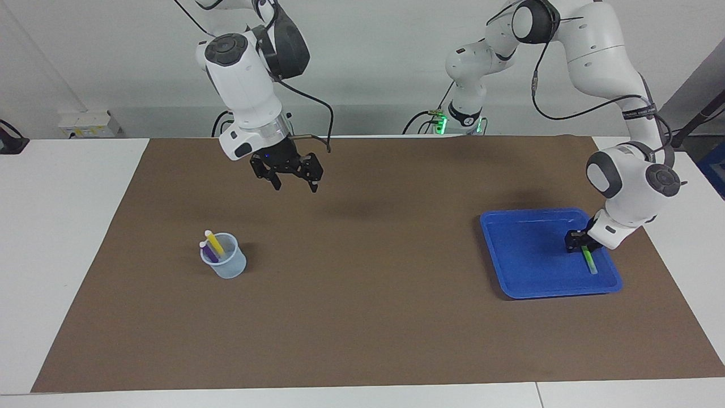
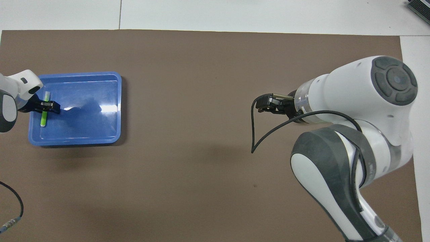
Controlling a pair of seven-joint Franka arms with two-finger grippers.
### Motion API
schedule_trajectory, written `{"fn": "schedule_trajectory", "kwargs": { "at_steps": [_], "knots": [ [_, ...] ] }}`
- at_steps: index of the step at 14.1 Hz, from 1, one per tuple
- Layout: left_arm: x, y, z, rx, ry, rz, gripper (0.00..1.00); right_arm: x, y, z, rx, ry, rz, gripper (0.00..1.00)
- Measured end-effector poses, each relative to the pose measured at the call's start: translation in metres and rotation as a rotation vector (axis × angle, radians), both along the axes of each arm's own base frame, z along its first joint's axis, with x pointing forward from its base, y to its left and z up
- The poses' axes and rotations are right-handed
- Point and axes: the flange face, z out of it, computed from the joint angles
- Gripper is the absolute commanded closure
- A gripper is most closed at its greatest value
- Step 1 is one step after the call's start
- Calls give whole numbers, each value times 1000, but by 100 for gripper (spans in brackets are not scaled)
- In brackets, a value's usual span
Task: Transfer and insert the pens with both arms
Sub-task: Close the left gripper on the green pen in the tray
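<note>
Left gripper (image 1: 582,244) of mine is down in the blue tray (image 1: 524,258), at the green pen (image 1: 589,260), which lies flat on the tray floor at the tray's edge toward my left arm's end of the table. Its fingers sit on either side of the pen near one end; I cannot tell whether they are clamped on it yet. In the overhead view the same gripper (image 2: 47,106) crosses the pen (image 2: 43,118) close to its pale end. My right gripper (image 1: 294,181) waits in the air over bare brown mat (image 1: 362,317), fingers apart and holding nothing. The cup (image 1: 226,266) stands toward my right arm's end, with the yellow pen (image 1: 214,242) and purple pen (image 1: 208,253) leaning inside it, pale ends up.
</note>
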Motion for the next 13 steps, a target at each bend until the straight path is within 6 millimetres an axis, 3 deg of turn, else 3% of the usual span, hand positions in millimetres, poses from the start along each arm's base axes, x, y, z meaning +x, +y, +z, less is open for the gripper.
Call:
{"fn": "schedule_trajectory", "kwargs": {
  "at_steps": [6,13],
  "knots": [
    [0,-2,1,-1,-2,-3,75,0,0,0,0,0,0,1],
    [0,-2,2,-1,-1,-3,95,0,0,0,0,1,0,1]
  ]
}}
